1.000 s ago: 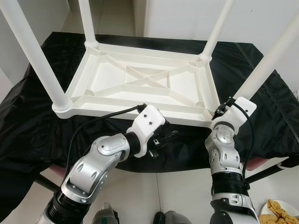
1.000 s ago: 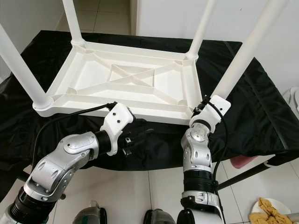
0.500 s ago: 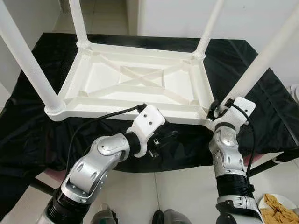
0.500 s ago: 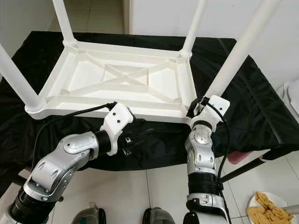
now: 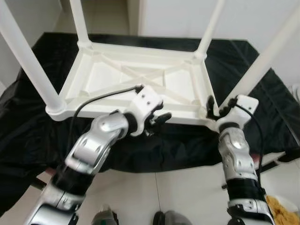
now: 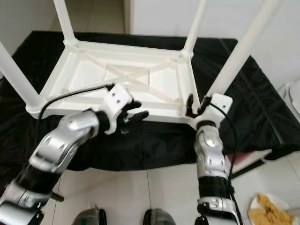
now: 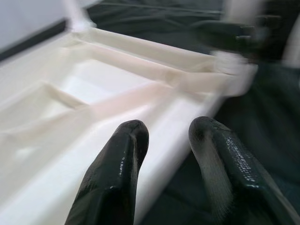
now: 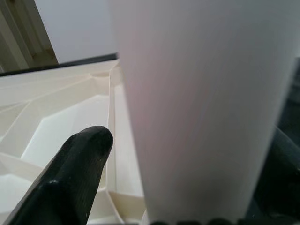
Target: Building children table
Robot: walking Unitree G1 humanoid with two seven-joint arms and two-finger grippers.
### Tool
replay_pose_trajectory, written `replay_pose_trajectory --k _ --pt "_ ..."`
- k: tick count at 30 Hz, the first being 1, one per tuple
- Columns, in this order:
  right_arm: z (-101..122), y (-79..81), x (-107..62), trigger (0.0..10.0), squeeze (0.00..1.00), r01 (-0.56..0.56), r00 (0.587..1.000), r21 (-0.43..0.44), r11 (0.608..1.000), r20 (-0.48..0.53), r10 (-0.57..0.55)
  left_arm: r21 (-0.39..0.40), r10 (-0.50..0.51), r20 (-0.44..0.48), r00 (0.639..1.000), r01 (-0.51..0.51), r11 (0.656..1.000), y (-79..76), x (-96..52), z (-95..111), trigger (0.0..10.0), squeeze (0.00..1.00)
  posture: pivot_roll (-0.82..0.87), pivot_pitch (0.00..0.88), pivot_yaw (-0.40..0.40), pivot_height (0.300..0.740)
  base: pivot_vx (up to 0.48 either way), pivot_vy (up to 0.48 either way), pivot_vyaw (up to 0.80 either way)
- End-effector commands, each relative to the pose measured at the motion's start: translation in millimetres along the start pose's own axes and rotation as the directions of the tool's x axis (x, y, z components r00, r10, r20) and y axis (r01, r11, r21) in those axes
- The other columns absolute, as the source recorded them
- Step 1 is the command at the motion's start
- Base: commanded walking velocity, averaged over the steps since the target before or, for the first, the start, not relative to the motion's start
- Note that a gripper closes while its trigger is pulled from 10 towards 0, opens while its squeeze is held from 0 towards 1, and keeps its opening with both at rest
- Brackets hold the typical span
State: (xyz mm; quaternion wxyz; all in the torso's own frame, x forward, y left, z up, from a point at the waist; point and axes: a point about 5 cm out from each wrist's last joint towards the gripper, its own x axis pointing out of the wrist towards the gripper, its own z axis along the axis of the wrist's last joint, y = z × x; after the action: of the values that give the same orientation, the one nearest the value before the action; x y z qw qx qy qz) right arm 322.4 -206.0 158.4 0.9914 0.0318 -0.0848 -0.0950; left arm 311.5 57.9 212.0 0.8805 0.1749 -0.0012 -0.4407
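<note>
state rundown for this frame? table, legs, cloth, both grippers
White plastic children's table: upside down on the cloth, four legs fitted, pointing up.
Near-right white table leg: upright in its corner socket, between the right gripper's fingers.
Black cloth: spread under the table, wrinkled.
Left gripper: open, at the table's near rim.
Right gripper: open around the near-right leg's base.

a white plastic children's table (image 5: 140, 79) lies upside down on a black cloth, its ribbed underside with a crossed brace facing up. four round white legs (image 5: 28, 61) stand in the corner sockets, pointing upward and splaying slightly outward.
</note>
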Motion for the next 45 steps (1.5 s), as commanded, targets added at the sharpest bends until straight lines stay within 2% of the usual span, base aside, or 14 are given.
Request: replay_pose_trajectory --k 1,2,3,8,11,15,19,23,25,31,33,39,42,45 --pt "-2.1 -2.2 0.4 10.0 0.00 -0.002 1.000 -0.004 1.000 -0.003 0.002 0.004 0.004 -0.004 1.000 -0.004 1.000 3.1 2.8 -2.8 10.0 0.00 0.03 0.084 -0.052 0.740 0.000 0.000 0.00" --pt "-1.9 -2.5 0.4 10.0 0.00 -0.012 1.000 -0.006 1.000 0.002 0.012 0.018 -0.036 -0.004 0.999 0.037 0.999 -0.6 9.1 -1.8 10.0 0.00 0.03 0.084 -0.049 0.740 0.000 0.000 0.00" --pt "-1.9 -2.5 0.4 10.0 0.00 -0.012 1.000 -0.006 1.000 0.002 0.012 0.018 -0.036 -0.004 0.999 0.037 0.999 -0.6 9.1 -1.8 10.0 0.00 0.03 0.084 -0.049 0.740 0.000 0.000 0.00" --pt "-1.9 -4.6 0.3 10.0 0.00 -0.028 1.000 -0.008 1.000 0.003 0.028 0.101 -0.170 -0.039 0.985 0.173 0.980 -23.5 24.3 -5.6 10.0 0.00 0.03 0.084 -0.046 0.740 0.000 0.000 0.00" --pt "-1.7 -5.5 0.5 10.0 0.00 -0.030 1.000 -0.008 1.000 0.005 0.030 0.111 -0.195 -0.050 0.979 0.200 0.973 -27.0 27.2 -7.7 10.0 0.00 0.03 0.083 -0.044 0.740 0.000 0.000 0.00" --pt "1.2 -8.9 2.1 10.0 0.00 -0.029 0.999 -0.015 0.999 0.018 0.029 0.140 -0.309 -0.094 0.946 0.320 0.937 -43.7 38.6 -17.9 10.0 0.00 0.02 0.081 -0.040 0.740 0.000 0.000 0.00" --pt "2.1 -10.3 2.6 10.0 0.00 -0.027 0.999 -0.017 1.000 0.024 0.027 0.146 -0.328 -0.099 0.939 0.340 0.929 -46.5 43.1 -20.2 10.0 0.00 0.02 0.081 -0.040 0.740 0.000 0.000 0.00" --pt "3.5 -11.6 2.0 10.0 0.00 -0.023 0.999 -0.019 1.000 0.034 0.024 0.116 -0.268 -0.158 0.950 0.288 0.951 -47.3 59.6 -29.3 10.0 0.00 0.00 0.072 -0.025 0.740 0.000 0.000 0.00" --pt "3.6 -11.8 1.3 10.0 0.00 -0.021 0.999 -0.019 1.000 0.037 0.021 0.099 -0.219 -0.172 0.960 0.238 0.966 -42.3 66.0 -30.1 10.0 0.00 -0.01 0.067 -0.019 0.740 0.000 0.000 0.00" --pt "3.4 -13.0 -0.1 10.0 0.00 -0.013 0.999 -0.019 1.000 0.042 0.013 0.094 -0.146 -0.160 0.976 0.162 0.982 -29.0 69.7 -26.9 10.0 0.00 -0.01 0.063 -0.012 0.740 0.000 0.000 0.00" --pt "3.6 -13.3 -0.7 10.0 0.00 -0.011 0.999 -0.018 1.000 0.044 0.012 0.084 -0.099 -0.150 0.984 0.113 0.990 -19.8 71.5 -24.3 10.0 0.00 -0.02 0.058 -0.005 0.740 0.000 0.000 0.00" --pt "4.1 -13.3 -1.1 10.0 0.00 -0.008 0.999 -0.017 1.000 0.047 0.009 0.049 -0.074 -0.124 0.990 0.080 0.996 -12.0 73.9 -19.5 10.0 0.00 -0.03 0.056 0.000 0.740 0.000 0.000 0.00" --pt "4.5 -13.3 -0.9 10.0 0.00 -0.008 0.999 -0.016 1.000 0.049 0.009 0.046 -0.062 -0.150 0.987 0.069 0.997 -10.2 76.8 -21.9 10.0 0.00 -0.03 0.054 0.002 0.740 0.000 0.000 0.00" --pt "5.5 -13.0 -0.8 10.0 0.00 -0.009 0.999 -0.017 1.000 0.053 0.010 0.083 0.006 -0.215 0.976 0.013 0.996 -7.2 81.4 -30.6 10.0 0.00 -0.03 0.052 0.006 0.740 0.000 0.000 0.00"
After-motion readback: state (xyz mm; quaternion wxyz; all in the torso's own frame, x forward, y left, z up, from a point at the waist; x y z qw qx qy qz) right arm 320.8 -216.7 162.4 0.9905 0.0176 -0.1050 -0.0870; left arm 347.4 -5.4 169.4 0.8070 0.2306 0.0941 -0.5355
